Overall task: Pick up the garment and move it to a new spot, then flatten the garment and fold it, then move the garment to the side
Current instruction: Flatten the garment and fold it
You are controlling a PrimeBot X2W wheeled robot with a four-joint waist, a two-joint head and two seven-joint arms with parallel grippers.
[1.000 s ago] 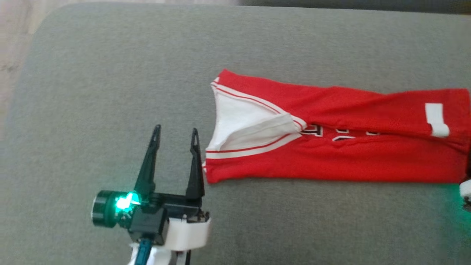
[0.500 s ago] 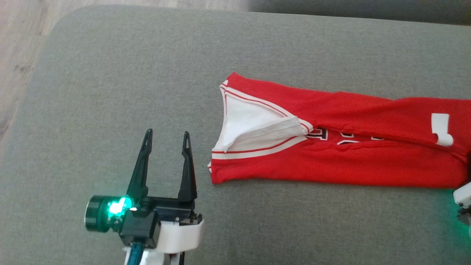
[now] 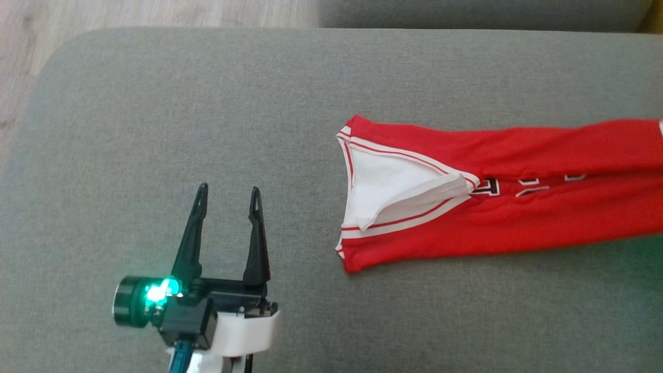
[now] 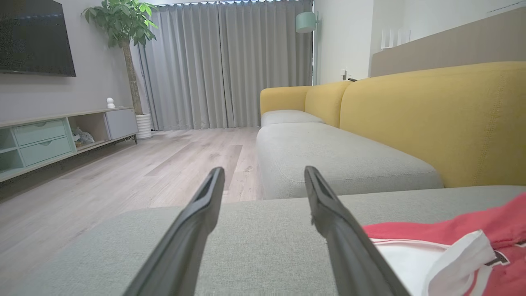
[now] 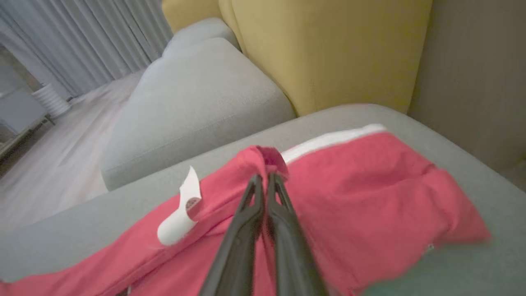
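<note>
- Jaws wide apart and holding nothing, my left gripper [image 3: 228,189] hangs low over the grey woven sofa cushion [image 3: 155,129]. It is near the collar end of the garment but clear of it.
- To its right, the red sports jersey with white trim [image 3: 492,233] lies folded into a long narrow band across the cushion. Its white V-neck faces the left gripper, and its hem end runs off the right edge of the head view.
- At that far end, my right gripper [image 5: 265,177] has its two dark fingers pressed together on a small raised pinch of red cloth. A curled white label [image 5: 181,222] sits just beside the pinch.
- I judge the step in hand to be hauling the band by that pinch.
- To do it well, I'd lift just enough that the layers don't drag open and travel slowly along the band's own length.
- I'd bring the left gripper down on the collar corner if the fold starts to splay.
</note>
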